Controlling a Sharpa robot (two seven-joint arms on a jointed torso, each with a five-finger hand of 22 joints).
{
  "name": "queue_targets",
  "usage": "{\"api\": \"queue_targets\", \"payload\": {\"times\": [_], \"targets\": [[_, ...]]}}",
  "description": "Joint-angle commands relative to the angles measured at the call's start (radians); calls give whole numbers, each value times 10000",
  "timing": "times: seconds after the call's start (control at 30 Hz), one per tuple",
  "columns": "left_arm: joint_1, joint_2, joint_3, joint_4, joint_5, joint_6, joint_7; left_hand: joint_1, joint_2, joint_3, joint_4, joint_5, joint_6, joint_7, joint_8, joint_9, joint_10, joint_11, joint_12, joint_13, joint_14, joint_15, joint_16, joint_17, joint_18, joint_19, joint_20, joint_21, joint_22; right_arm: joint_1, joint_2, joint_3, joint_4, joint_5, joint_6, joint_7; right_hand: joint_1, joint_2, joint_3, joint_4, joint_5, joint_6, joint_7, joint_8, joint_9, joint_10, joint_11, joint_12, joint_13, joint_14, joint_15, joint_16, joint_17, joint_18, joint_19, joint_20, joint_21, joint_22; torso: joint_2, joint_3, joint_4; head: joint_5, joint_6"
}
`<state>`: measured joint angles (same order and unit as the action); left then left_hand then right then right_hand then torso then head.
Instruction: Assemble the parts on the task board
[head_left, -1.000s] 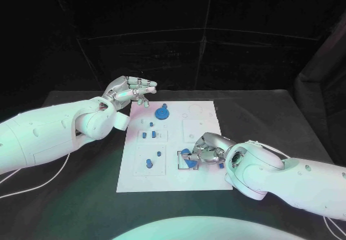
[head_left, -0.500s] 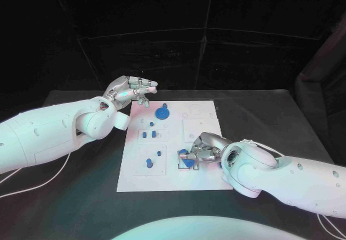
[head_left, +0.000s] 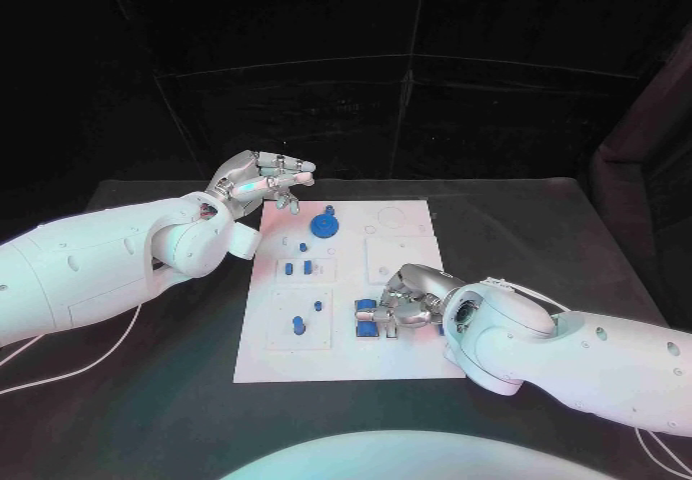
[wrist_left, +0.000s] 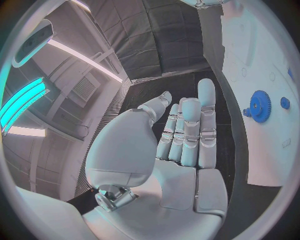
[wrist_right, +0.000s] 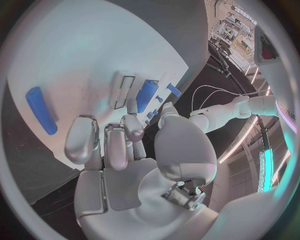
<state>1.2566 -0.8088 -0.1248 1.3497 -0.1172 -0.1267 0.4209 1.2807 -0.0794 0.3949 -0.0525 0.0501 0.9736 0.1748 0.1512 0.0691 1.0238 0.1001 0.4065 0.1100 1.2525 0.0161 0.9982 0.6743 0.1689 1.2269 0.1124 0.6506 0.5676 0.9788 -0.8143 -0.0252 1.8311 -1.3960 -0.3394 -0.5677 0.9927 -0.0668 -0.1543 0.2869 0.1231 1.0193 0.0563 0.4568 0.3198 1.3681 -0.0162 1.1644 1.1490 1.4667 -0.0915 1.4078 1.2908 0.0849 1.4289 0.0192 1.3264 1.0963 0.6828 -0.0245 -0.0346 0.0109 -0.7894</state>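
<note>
Your right hand (head_left: 408, 298) covers part of the task board (head_left: 346, 290) near its right edge, so you cannot tell whether its curled fingers (wrist_right: 83, 140) grip the blue part (head_left: 368, 319) sitting in the framed recess just beside them. Your left hand (head_left: 260, 182) is raised off the desk (head_left: 548, 240) by the board's far left corner, fingers partly curled, close together and empty. The blue gear (head_left: 326, 225) lies at the board's far end, with smaller blue parts (head_left: 297, 268) standing in the left column's recesses.

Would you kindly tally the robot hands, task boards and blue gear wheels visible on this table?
hands: 2, the left hand and the right hand
task board: 1
blue gear: 1
Total: 4
</note>
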Motion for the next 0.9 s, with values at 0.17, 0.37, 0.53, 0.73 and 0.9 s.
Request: {"api": "queue_targets", "payload": {"times": [0.17,0.37,0.53,0.73,0.9], "targets": [[13,-12,2,1,20,136,19,42,29,-48,-12,-10,-7,35,53,-13,-73,22,56,12,-36,3,-67,-12,131,-37,21,-69,-9,14,-197,4,155,-267,317,673,2045,182,215,-980,776,-26,-40,-26,194,14,-67,-85,111,539,13,-22,60,30,-20,-22,-55,59,-2,0,-15,8,-24],[13,-6,2,-5,20,137,20,42,29,-48,-12,-10,-7,35,53,-13,-73,22,56,12,-36,3,-67,-12,131,-37,21,-69,-9,14,-225,4,151,-555,279,674,2768,369,356,-1468,472,24,-50,-8,264,26,-80,-117,136,540,3,-32,70,28,-14,-32,-61,71,-1,-2,-2,-24,-10],[13,-12,1,0,20,134,24,42,29,-48,-12,-10,-7,35,53,-13,-73,22,56,12,-36,3,-67,-12,131,-37,21,-69,-9,14,-420,5,206,-438,-338,832,2603,484,276,-1391,662,-94,2,-102,256,27,-43,-150,134,539,25,-45,60,29,-17,-25,-80,47,-2,-5,1,-32,1],[12,-52,-1,11,20,124,24,42,29,-48,-12,-10,-7,35,53,-13,-73,22,56,12,-36,3,-67,-12,131,-37,21,-69,-9,18,-1255,9,594,232,-1009,1461,1856,451,-254,-870,1419,-480,146,-486,161,20,82,-186,156,541,127,-65,51,33,-20,55,-107,15,-19,-3,-33,-93,19],[10,-54,-3,-3,20,112,37,42,29,-48,-12,-10,-7,35,53,-13,-73,22,56,12,-36,3,-67,-12,131,-37,21,-69,-9,26,-2141,12,920,789,-773,1831,2166,665,-239,-946,1877,-589,219,-738,98,-15,142,-241,148,542,175,-71,56,37,-24,102,-115,13,-14,-11,-24,-218,45]]}}
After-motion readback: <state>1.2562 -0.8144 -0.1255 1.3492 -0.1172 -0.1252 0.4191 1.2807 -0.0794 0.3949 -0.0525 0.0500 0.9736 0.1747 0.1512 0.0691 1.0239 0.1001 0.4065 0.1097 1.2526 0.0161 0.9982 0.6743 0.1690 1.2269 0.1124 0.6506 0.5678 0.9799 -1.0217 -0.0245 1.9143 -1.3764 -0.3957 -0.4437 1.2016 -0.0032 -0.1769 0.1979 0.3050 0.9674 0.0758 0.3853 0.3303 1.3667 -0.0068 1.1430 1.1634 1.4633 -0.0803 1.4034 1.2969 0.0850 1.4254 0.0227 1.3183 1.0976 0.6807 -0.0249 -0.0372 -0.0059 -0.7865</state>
